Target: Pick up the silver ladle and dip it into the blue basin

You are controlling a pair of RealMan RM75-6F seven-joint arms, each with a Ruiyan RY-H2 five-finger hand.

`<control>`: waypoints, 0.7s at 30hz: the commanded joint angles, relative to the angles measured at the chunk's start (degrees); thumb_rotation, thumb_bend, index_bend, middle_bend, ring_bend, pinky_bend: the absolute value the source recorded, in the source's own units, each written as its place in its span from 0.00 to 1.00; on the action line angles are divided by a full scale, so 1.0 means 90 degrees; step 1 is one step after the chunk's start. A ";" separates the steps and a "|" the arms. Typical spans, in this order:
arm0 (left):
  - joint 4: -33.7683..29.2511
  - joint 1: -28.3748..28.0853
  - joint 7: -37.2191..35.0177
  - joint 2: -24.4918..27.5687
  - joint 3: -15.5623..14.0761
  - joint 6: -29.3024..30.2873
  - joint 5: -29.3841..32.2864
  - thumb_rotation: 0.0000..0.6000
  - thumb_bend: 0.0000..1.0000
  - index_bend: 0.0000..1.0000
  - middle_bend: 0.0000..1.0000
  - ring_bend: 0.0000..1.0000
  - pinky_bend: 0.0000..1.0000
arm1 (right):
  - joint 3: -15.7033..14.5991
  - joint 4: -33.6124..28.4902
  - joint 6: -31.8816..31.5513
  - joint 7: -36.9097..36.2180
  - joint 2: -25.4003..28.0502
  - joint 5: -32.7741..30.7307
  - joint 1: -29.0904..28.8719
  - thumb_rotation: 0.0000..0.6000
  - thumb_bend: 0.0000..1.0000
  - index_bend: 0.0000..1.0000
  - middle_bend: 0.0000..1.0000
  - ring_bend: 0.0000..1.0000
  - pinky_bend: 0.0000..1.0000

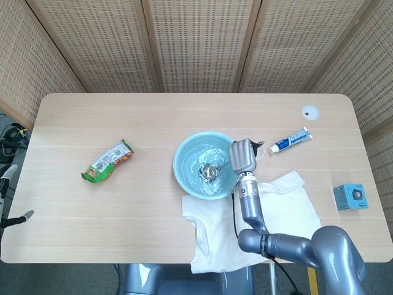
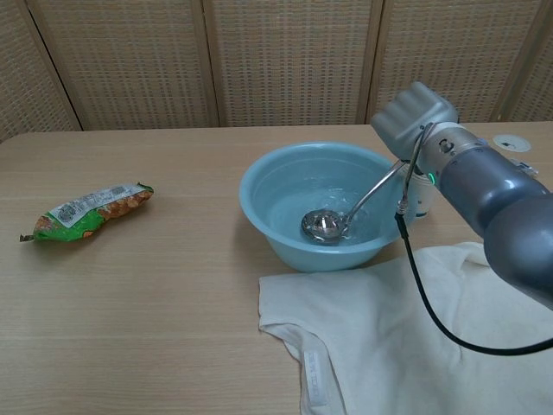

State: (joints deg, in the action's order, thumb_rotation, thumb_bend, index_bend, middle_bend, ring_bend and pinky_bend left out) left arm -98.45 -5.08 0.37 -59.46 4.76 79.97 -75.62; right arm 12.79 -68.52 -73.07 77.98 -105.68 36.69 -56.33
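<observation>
The blue basin (image 1: 187, 171) (image 2: 276, 194) stands mid-table with water in it. My right hand (image 1: 242, 156) (image 2: 408, 115) hangs over its right rim and grips the handle of the silver ladle (image 1: 210, 171) (image 2: 325, 226). The ladle's bowl sits low in the water near the basin's bottom, its handle slanting up to the right. The water around it ripples. My left hand shows at the left edge of the head view.
A white cloth (image 1: 276, 212) (image 2: 406, 337) lies in front of and right of the basin. A green snack packet (image 1: 107, 162) (image 2: 86, 210) lies to the left. A toothpaste tube (image 1: 290, 141), a white cap (image 1: 311, 112) and a small blue box (image 1: 350, 196) sit on the right.
</observation>
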 commanded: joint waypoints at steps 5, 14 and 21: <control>-0.0009 -0.0001 -0.0019 0.0011 -0.0004 0.0001 -0.0010 1.00 0.00 0.00 0.00 0.00 0.00 | 0.0667 -0.0853 -0.0032 -0.0177 0.0320 -0.0645 0.0079 1.00 0.72 0.72 0.99 1.00 1.00; -0.0039 0.0000 -0.0023 0.0021 -0.0020 0.0018 -0.0054 1.00 0.00 0.00 0.00 0.00 0.00 | 0.1067 -0.1797 -0.0245 -0.0260 0.0928 -0.1136 0.0112 1.00 0.72 0.72 0.99 1.00 1.00; -0.0060 0.0001 -0.0021 0.0025 -0.0023 0.0034 -0.0068 1.00 0.00 0.00 0.00 0.00 0.00 | 0.1117 -0.2201 -0.0417 -0.0300 0.1263 -0.1248 0.0079 1.00 0.72 0.72 0.99 1.00 1.00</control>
State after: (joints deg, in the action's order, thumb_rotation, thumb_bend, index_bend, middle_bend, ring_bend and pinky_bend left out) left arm -98.98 -5.06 0.19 -59.24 4.55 80.28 -76.23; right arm 22.77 -88.00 -76.56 75.37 -94.60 25.57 -55.53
